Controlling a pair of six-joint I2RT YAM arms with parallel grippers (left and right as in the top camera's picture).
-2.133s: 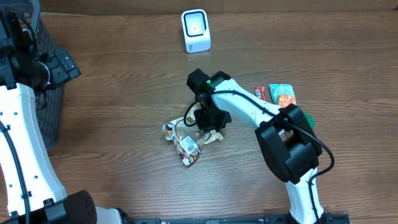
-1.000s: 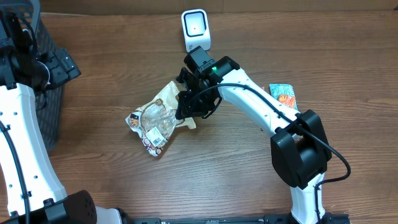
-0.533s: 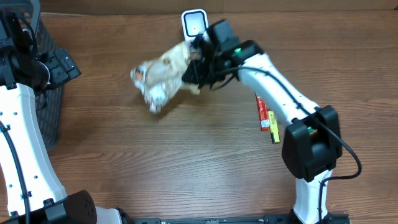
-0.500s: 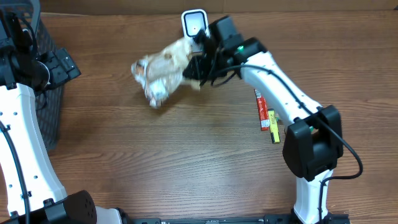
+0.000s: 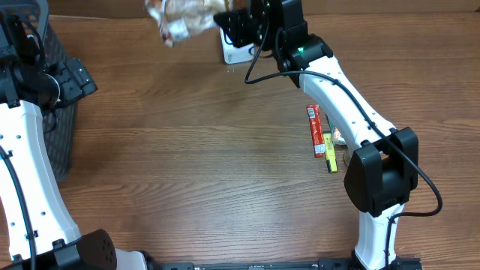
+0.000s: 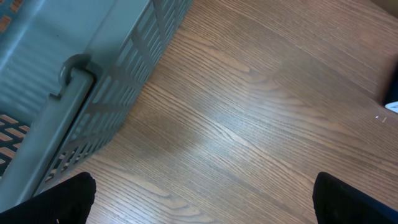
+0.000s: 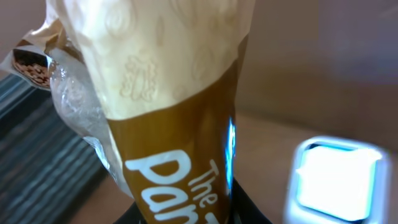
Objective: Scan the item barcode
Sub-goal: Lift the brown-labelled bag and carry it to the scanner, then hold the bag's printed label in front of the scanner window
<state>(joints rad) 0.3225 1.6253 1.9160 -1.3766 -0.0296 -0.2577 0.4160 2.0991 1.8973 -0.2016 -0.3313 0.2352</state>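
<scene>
The right end effector is clamped on 1 snack bag, gripping its brown end. The bag is lifted off the table at the far edge, and its crumpled clear-and-cream end points towards the robot's left. In the right wrist view the bag fills most of the frame, with cream paper above and a brown band with white lettering below. No barcode shows on that side.

1 white scanner stands on the table just under and beside the right end effector, partly covered by it from above. From the wrist its lit face glows at the lower right of the bag; I cannot tell how close the 2 are.

2 slim packets lie on the table beside the right arm, staggered side by side: 1 red packet and 1 mostly yellow packet.

The left end effector hangs open over bare table, and its 2 dark fingertips sit at the bottom corners of its view. 1 grey slatted basket stands just beside it at the table's left edge.
</scene>
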